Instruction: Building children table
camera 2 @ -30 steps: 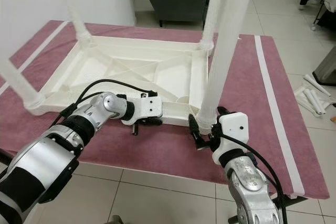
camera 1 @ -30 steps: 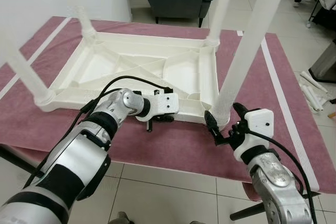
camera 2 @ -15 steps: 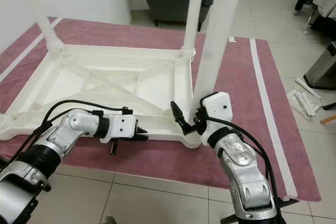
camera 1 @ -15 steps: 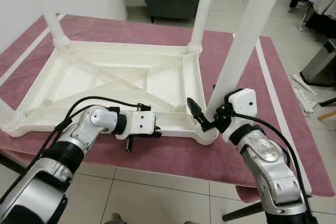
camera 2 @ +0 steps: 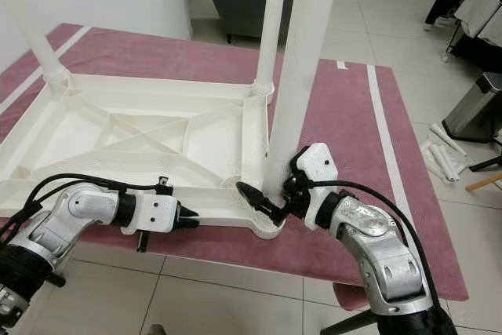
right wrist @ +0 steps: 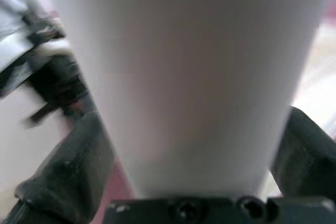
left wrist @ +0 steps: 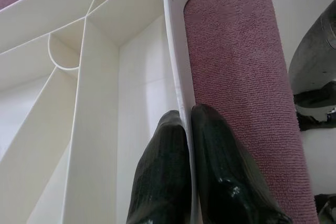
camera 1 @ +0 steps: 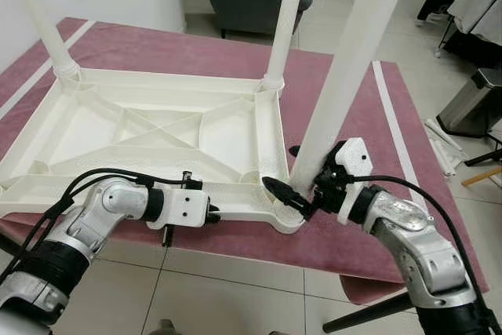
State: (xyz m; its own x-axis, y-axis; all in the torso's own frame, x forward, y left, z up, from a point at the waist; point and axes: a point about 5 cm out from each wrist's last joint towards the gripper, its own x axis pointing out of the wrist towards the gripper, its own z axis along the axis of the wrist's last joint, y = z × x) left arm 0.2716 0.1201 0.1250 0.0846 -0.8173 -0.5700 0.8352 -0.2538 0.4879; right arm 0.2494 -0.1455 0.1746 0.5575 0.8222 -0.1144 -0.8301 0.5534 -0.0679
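R end effector straddles table leg | L end effector pinches tabletop rim

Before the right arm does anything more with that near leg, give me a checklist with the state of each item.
1. Left gripper clamped on the near rim of the upturned table top: ok, one finger on each side of the rim.
2. Right gripper around the base of the near-right leg: ok, fingers on both sides of it.
3. Firm grip on that leg: cannot tell, pad contact is not clear.
4. Leg fully seated in its corner socket: cannot tell, the gripper hides the joint.
5. Far legs standing upright in their corners: ok.
6. Table top lying flat on the maroon mat: ok.
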